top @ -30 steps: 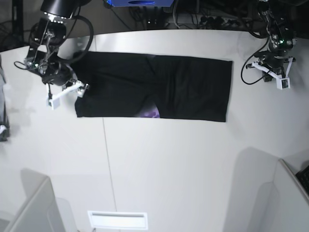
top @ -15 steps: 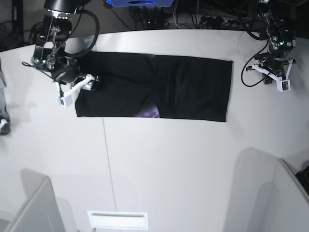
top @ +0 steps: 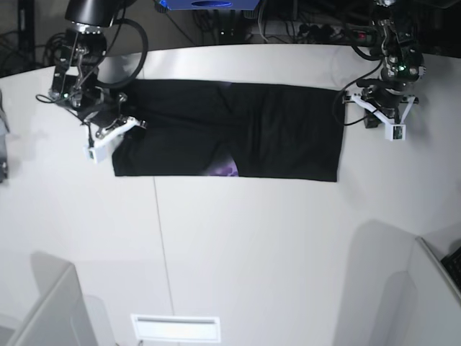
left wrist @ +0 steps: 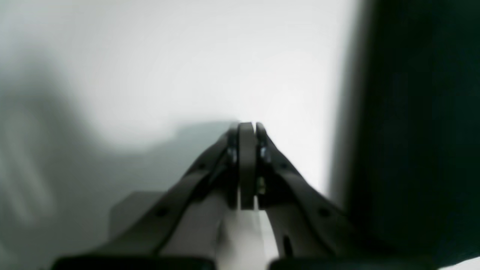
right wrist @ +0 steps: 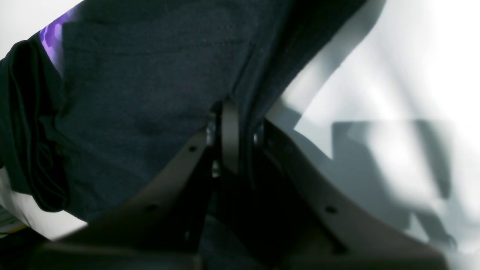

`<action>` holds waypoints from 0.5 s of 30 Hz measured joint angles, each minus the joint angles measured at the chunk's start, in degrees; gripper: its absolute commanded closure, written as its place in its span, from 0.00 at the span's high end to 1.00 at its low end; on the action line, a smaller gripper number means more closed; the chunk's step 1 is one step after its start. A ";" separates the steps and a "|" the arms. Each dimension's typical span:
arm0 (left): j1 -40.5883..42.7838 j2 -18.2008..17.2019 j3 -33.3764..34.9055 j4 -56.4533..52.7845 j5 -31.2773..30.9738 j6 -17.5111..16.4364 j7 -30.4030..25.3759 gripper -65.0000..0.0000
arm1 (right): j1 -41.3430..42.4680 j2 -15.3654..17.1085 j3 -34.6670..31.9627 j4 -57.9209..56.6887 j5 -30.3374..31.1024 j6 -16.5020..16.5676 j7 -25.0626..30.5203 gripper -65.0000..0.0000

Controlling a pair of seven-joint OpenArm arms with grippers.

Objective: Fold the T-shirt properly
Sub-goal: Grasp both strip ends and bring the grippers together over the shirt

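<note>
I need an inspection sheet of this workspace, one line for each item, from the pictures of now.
Surface: white table, a seam runs down it.
Job's things: T-shirt, black, folded to a long strip, flat; purple print shows at its near edge.
Clutter: nothing seen.
Grippers: right gripper shut on the T-shirt's end; left gripper shut, empty, over bare table beside the other end.
Cables: black cables behind the far edge.
Surroundings: grey panels at the near corners.

One T-shirt (top: pixel 238 130), one table (top: pixel 252 245), two arms.
</note>
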 measured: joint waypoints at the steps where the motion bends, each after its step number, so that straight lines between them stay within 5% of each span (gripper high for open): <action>1: -0.96 -0.07 0.44 -0.85 0.00 0.02 -0.15 0.00 | 0.02 0.04 0.00 0.09 -0.02 0.00 0.15 0.00; 15: -7.41 1.27 12.57 -5.68 9.03 1.57 -5.68 0.00 | -1.25 2.84 -0.68 12.68 -3.91 -0.94 -7.34 0.00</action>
